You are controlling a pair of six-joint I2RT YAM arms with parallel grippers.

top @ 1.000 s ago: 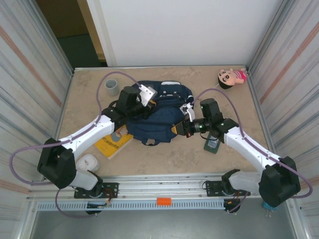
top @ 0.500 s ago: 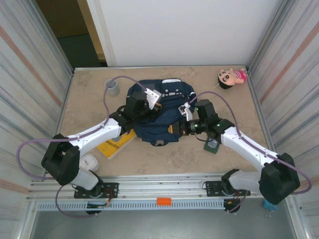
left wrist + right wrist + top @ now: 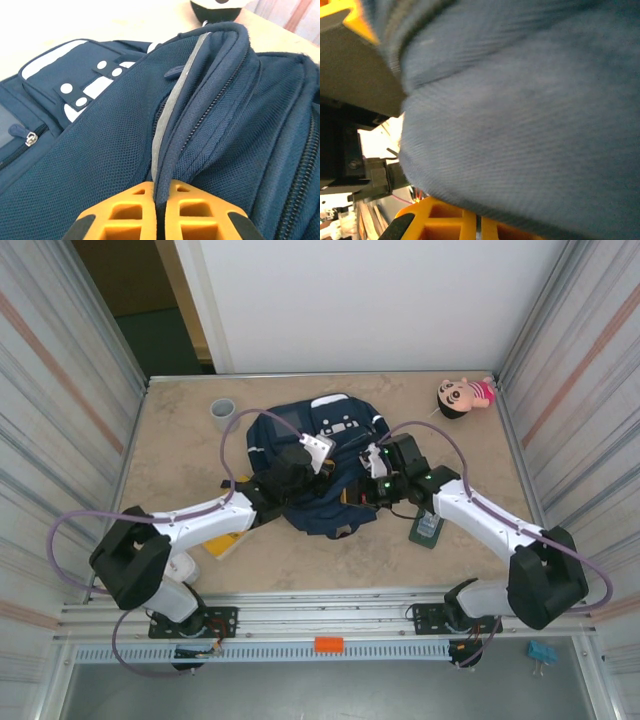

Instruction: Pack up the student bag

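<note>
Student bag (image 3: pixel 340 435) lies bunched at the middle of the table (image 3: pixel 175 455), between both arms; left gripper (image 3: pixel 157 202) clenched on a raised seam fold running straight away from its fingers; right gripper (image 3: pixel 478 227) clenched on bag fabric from the opposite side; both equally near.

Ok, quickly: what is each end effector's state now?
Left end effector: closed on a fold of the student bag.
Right end effector: closed, apparently on the student bag too.

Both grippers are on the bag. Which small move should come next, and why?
Probably draw the left gripper and right gripper slightly apart: each is shut on a fold of the student bag, so spreading may open its mouth for packing.
</note>
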